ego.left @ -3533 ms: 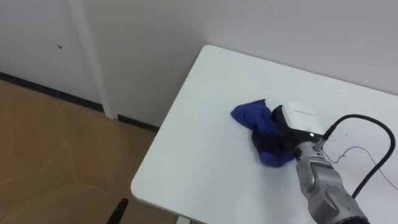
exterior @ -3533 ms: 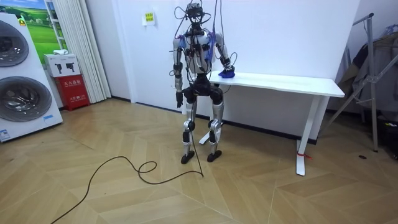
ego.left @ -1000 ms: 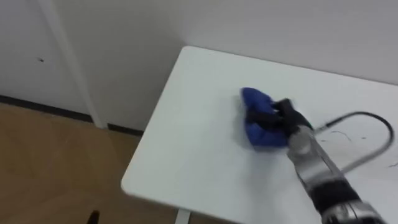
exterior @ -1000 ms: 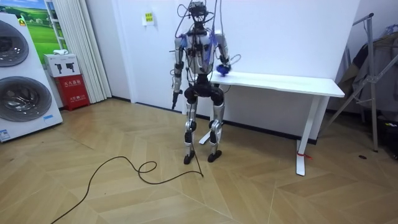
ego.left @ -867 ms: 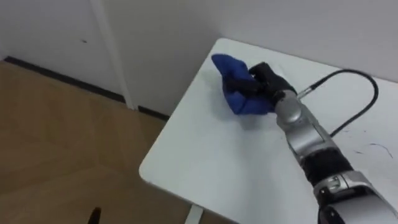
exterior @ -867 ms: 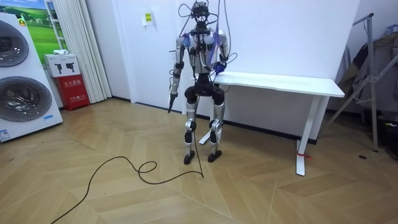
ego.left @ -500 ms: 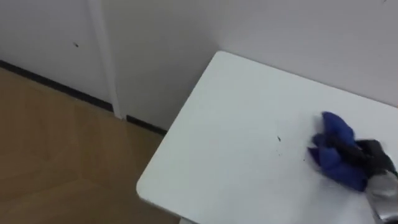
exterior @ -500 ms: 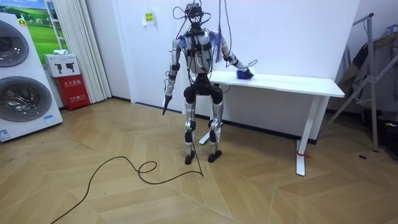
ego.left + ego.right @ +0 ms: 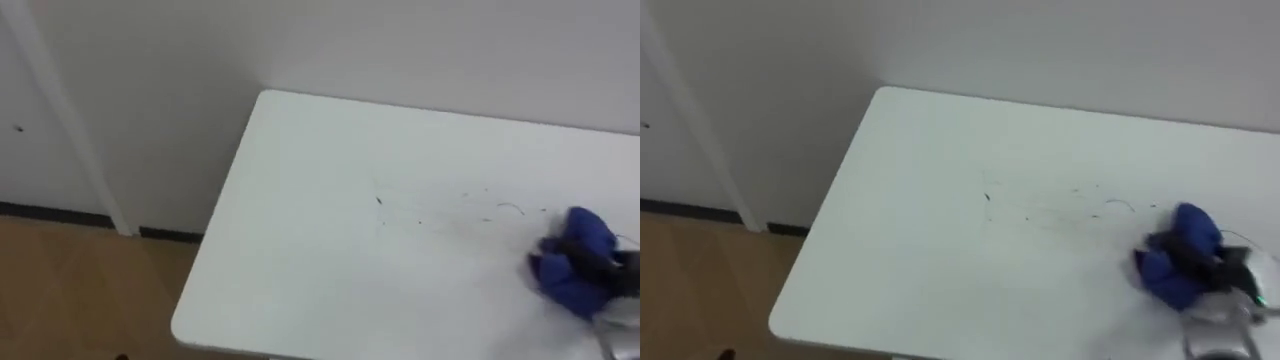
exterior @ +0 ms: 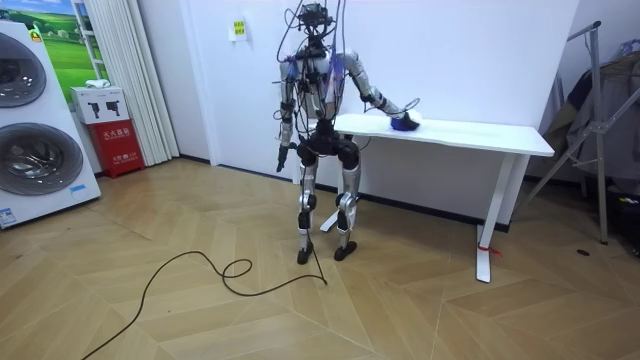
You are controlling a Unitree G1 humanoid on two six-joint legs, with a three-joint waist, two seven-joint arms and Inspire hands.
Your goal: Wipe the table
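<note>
One blue cloth (image 9: 562, 276) lies bunched near the right edge of the left eye view, on the white counter (image 9: 320, 250), well apart from the counter's rounded left corners. Dark fingers of the right hand (image 9: 600, 262) curl across the cloth and hold it against the surface. Faint thin marks (image 9: 505, 208) streak the counter just left of the cloth, with a small dark speck (image 9: 379, 201) further left.

The right eye view gives the same: the cloth clasped in the hand, a pale wrist behind it.

In the room view the robot stands upright on the wooden floor (image 10: 200, 300) at the counter's end on the room view's left. Its right arm is stretched out over the top to the cloth, and its left hand (image 10: 281, 162) hangs beside its hip.
</note>
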